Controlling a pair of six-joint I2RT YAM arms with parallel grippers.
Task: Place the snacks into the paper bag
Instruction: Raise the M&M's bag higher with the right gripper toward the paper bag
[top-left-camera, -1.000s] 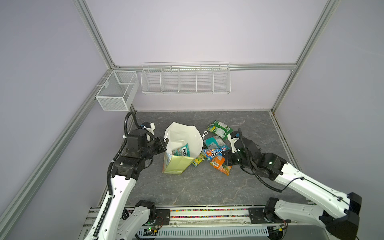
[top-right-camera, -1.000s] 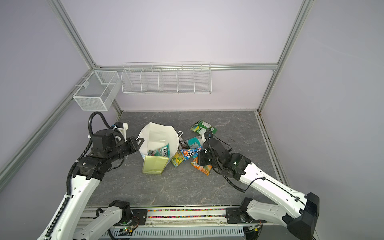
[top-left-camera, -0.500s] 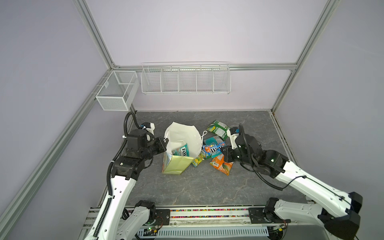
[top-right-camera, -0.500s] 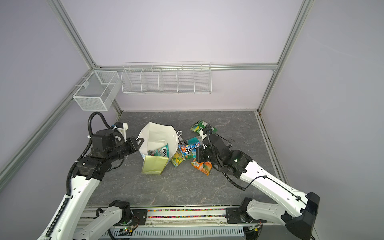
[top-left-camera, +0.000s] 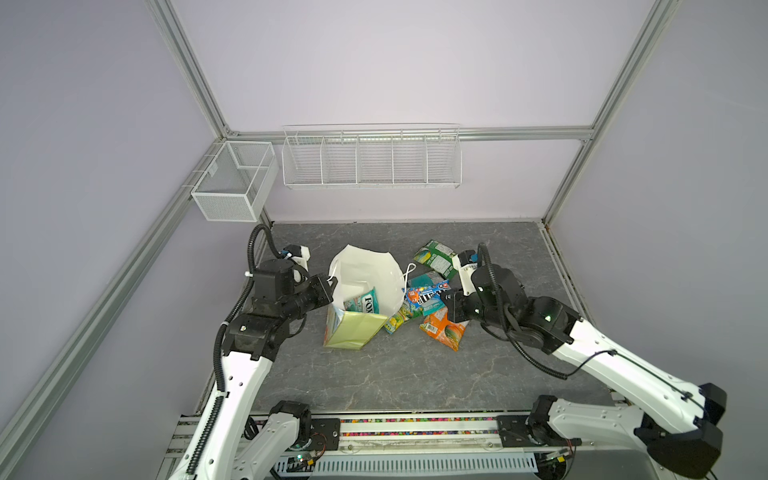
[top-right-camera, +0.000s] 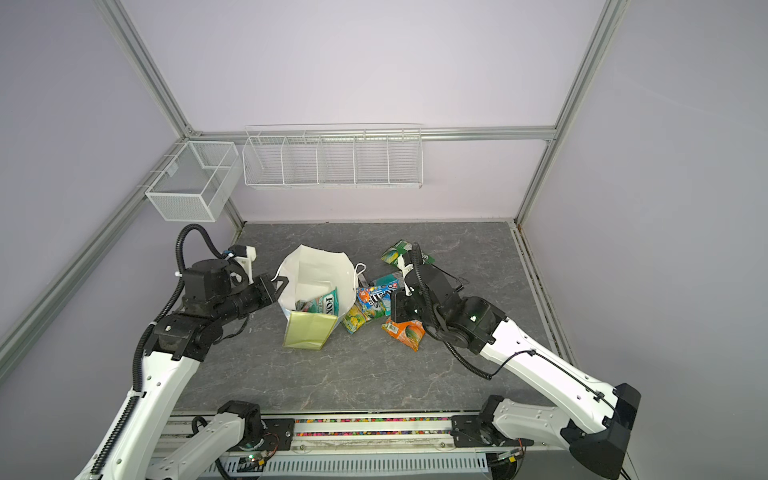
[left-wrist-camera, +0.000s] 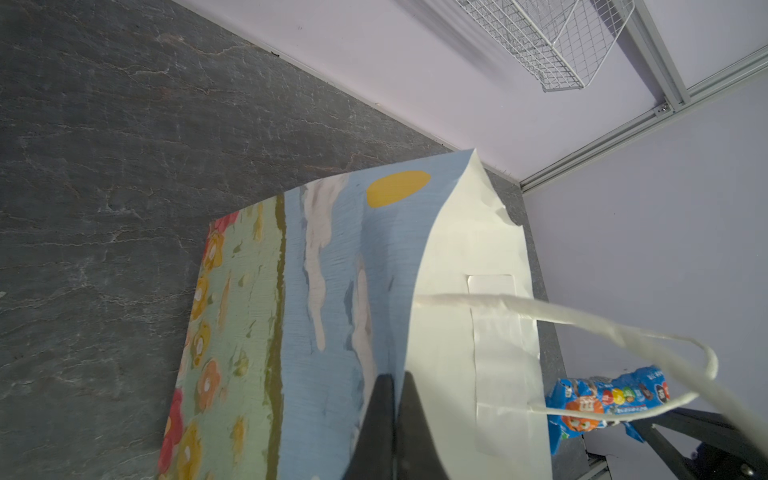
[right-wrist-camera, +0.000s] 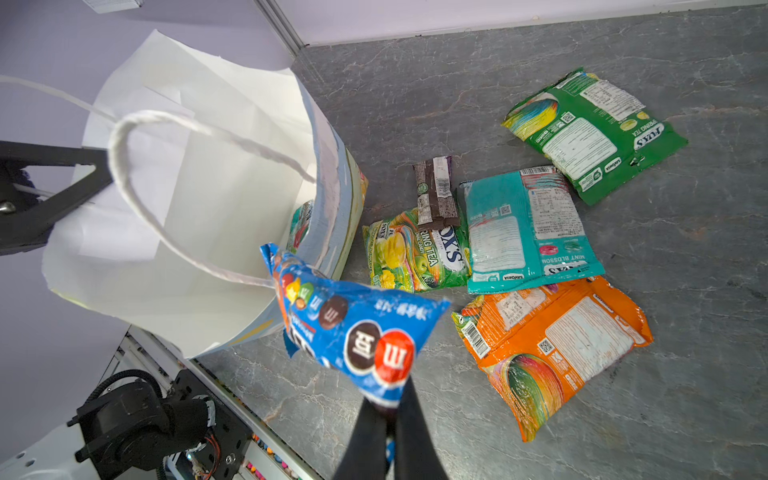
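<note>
Leftmost, clamped the rim of the paper bag (top-left-camera: 356, 337) with the left pincer (left-wrist-camera: 395, 376), fingers pressed together on the paper. Found the bag standing on the bench (top-left-camera: 415, 374), mouth wide, with a teal-red Fox's packet (top-left-camera: 366, 301) inside. Just right of it, found a yellow-green packet (right-wrist-camera: 411, 249), a dark brown bar (right-wrist-camera: 436, 193) overlapping that packet's edge, a teal packet (right-wrist-camera: 523, 224), a green packet (right-wrist-camera: 590, 133) farther back and an orange packet (right-wrist-camera: 552, 345) nearest, all lying on the bench. Farther right, pinched one end of the blue M&M's packet (right-wrist-camera: 353, 328) in the right pincer (right-wrist-camera: 392, 399), raised just beside the bag's mouth.
</note>
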